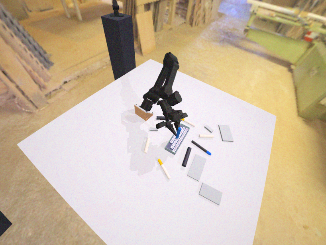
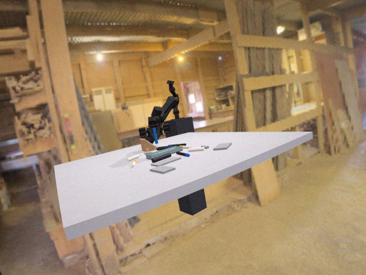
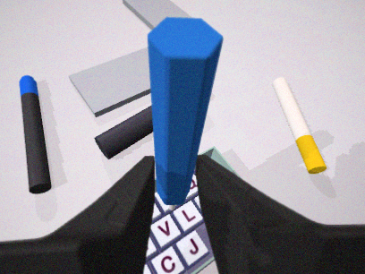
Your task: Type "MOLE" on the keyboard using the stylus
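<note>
My gripper [image 1: 177, 134] [image 3: 175, 164] is shut on the blue hexagonal stylus [image 1: 178, 131] [image 2: 155, 135] [image 3: 183, 98]. The stylus stands nearly upright, with its thin pale tip down. The keyboard [image 1: 171, 152] [image 2: 163, 152] [image 3: 217, 157] lies under it with a green-grey rim. In the wrist view the tip shows just beyond the V key [image 3: 164, 229] and the L key [image 3: 188, 214]. The J key [image 3: 193, 246] and the C key [image 3: 167, 264] show nearer. The fingers and stylus hide other letters, and I cannot tell whether the tip touches a key.
A black cylinder [image 1: 186, 157] [image 3: 125, 136], a blue-ended black marker [image 1: 201, 147] [image 3: 35, 134] and a yellow-ended white marker [image 1: 164, 169] [image 3: 292, 109] lie around the keyboard. Grey plates [image 1: 197, 167] [image 3: 112, 82] lie beyond it. A brown panel [image 1: 143, 113] [image 2: 147, 145] stands near the arm.
</note>
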`<state>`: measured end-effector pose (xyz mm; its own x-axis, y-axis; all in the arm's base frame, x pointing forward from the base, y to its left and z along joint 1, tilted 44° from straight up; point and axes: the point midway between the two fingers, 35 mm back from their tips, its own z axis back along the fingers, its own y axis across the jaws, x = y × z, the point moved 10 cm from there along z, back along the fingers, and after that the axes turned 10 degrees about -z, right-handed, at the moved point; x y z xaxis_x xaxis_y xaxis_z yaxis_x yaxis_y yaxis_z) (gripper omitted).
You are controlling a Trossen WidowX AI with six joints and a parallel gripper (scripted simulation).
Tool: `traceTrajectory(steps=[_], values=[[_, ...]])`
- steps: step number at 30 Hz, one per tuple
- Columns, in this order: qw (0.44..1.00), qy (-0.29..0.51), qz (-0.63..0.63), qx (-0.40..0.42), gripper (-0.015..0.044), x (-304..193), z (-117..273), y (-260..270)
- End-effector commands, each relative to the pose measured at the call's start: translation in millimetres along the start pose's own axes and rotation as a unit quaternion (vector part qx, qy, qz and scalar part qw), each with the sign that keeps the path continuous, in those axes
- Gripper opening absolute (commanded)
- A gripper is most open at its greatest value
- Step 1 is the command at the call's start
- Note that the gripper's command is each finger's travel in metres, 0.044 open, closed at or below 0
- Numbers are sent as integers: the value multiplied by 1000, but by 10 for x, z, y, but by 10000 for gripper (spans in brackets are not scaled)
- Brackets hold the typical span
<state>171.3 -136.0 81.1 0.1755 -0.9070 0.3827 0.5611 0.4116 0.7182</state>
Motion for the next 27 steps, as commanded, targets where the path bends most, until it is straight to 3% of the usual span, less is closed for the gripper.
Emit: traceTrajectory(steps=[1, 20, 23, 27], values=[[1000, -1, -2, -2, 0, -27, 44, 69], [1000, 0, -2, 0, 0, -258, 40, 165], [1000, 0, -2, 0, 79, -263, 26, 166], [1000, 0, -2, 0, 81, -278, 11, 163]])
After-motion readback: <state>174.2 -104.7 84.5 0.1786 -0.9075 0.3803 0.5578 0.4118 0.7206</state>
